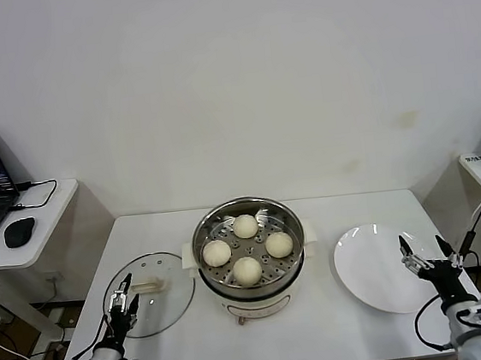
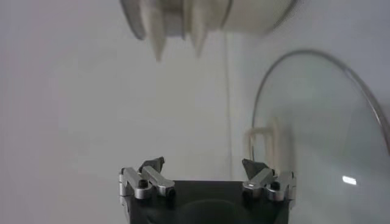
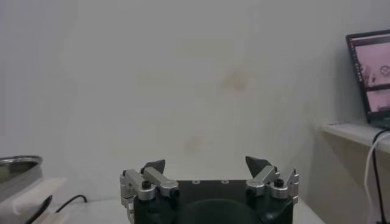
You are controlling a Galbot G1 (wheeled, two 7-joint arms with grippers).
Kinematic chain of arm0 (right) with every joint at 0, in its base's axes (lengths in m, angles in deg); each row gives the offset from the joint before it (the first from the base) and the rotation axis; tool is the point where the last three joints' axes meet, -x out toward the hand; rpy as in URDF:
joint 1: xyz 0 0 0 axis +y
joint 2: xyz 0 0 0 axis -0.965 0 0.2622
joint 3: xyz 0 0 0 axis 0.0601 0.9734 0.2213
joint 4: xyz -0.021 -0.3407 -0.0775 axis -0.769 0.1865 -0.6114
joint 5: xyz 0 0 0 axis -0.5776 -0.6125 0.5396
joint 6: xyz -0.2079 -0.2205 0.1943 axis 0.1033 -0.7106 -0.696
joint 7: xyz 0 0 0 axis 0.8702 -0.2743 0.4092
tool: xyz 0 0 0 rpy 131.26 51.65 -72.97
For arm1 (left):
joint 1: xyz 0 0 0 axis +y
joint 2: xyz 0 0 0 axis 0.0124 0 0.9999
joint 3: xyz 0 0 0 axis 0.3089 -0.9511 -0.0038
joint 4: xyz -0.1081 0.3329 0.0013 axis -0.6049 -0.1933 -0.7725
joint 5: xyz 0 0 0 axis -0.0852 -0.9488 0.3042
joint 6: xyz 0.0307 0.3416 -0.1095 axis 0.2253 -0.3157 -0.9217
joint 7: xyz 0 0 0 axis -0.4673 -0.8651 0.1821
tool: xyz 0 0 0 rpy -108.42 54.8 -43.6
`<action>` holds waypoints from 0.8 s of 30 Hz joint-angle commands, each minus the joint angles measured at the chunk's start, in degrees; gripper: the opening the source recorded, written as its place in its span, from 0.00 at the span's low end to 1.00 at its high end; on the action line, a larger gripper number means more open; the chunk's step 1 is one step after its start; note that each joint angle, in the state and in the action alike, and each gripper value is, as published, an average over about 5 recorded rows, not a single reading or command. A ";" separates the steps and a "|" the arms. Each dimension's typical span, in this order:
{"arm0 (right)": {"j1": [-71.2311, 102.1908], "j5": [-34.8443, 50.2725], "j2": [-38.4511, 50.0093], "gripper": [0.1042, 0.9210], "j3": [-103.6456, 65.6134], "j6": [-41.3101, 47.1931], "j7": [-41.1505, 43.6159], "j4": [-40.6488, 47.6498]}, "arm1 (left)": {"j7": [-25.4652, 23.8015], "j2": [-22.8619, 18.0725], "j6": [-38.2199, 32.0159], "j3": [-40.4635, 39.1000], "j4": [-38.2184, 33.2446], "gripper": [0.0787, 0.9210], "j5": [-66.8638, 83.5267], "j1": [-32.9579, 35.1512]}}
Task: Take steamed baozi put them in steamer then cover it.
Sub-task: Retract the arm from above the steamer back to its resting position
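Left gripper (image 1: pixel 122 301) wide open, empty, over near edge of glass lid (image 1: pixel 164 313); cream lid handle (image 1: pixel 151 286) just beside fingertips. We judge covering is step in hand: we'd straddle handle squarely, lift level, centre over rim. Steamer (image 1: pixel 250 272) mid-table, all four steamed baozi (image 1: pixel 247 269) on perforated tray. White plate (image 1: pixel 378 262) bare. Right gripper (image 1: pixel 427 261) wide open, empty, idle at plate's right edge.

Left claw (image 2: pixel 204 167) is seen spread wide and empty above the white tabletop (image 2: pixel 73 109). Glass lid (image 2: pixel 323 122) with cream handle (image 2: pixel 263 139) lies beside it; steamer (image 2: pixel 207 15) is seen farther off.
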 commanded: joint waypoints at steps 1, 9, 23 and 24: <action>0.45 -0.10 -0.27 0.88 -0.73 -0.12 -0.25 0.39 | -4.20 0.81 4.04 -2.03 3.17 0.88 -0.83 -3.61; -0.71 -0.21 -0.61 0.88 -0.43 -0.24 -0.35 1.97 | -4.44 0.43 6.16 -2.90 2.50 0.88 -0.59 -4.88; -0.74 -0.85 -1.19 0.88 -0.75 -0.50 -0.35 2.54 | -3.44 -1.91 9.42 -5.14 5.72 0.88 -0.87 -8.88; -0.69 -0.87 -1.22 0.88 -0.77 -0.55 -0.35 2.57 | -3.30 -2.19 9.88 -5.30 5.85 0.88 -0.89 -9.17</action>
